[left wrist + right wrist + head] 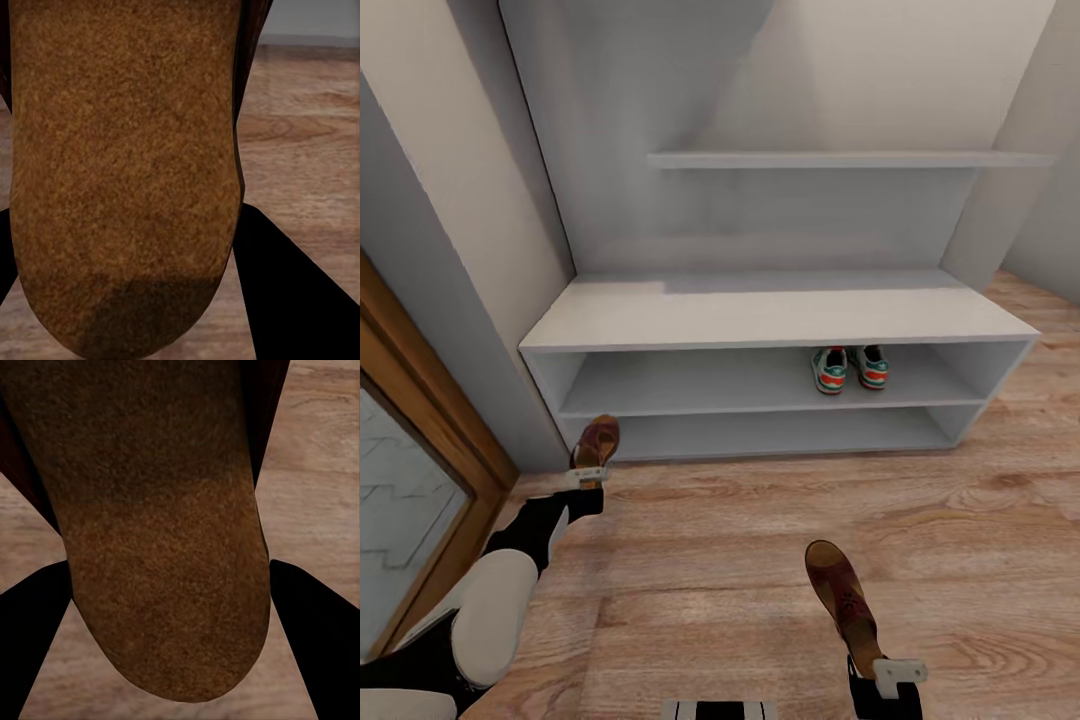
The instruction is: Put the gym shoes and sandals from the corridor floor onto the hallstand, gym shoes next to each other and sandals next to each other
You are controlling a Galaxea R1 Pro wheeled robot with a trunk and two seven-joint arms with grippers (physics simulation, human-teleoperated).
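Two sandals are held off the corridor floor [760, 560], one per gripper. The left sandal [596, 442] is pinched by the left gripper [588, 478] near the lower left corner of the hallstand [770, 318], just in front of its bottom shelf. In the left wrist view the tan sole of that sandal [124, 172] is seen between the two dark fingers [292, 300], which are pressed against its sides. The right sandal [843, 600] is pinched at its heel end by the right gripper [895, 678], low in the head view, well apart from the hallstand, toe pointed toward it. In the right wrist view its sole [165, 555] is gripped between the fingers [315, 637]. The two gym shoes [849, 368] are seen side by side on the upper open shelf of the hallstand, right of centre, heels facing out, touching or nearly so. The bench top is bare. A floating shelf [840, 159] is mounted above. A wooden door frame [420, 440] is seen at the left.
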